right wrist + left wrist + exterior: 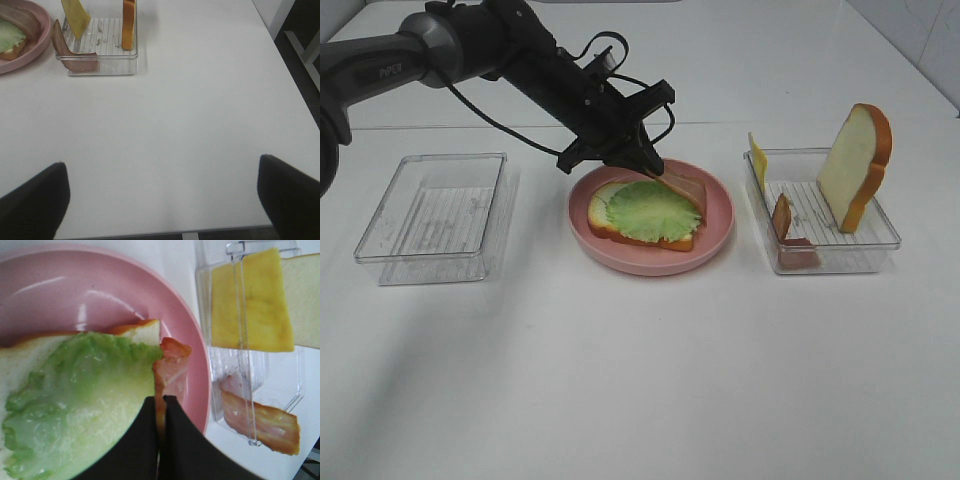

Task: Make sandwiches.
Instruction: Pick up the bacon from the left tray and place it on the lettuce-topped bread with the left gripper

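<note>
While the left arm (470, 50) leans over the pink plate (650, 262), lettuce-topped bread (645, 210) sits on it. Up close, left jaws pinch a bacon strip (172, 362) beside the lettuce (80, 390). Right jaws gape wide above the worktop (175, 125).

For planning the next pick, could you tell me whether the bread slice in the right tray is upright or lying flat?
Upright: the bread slice stands on edge inside the tray.
</note>
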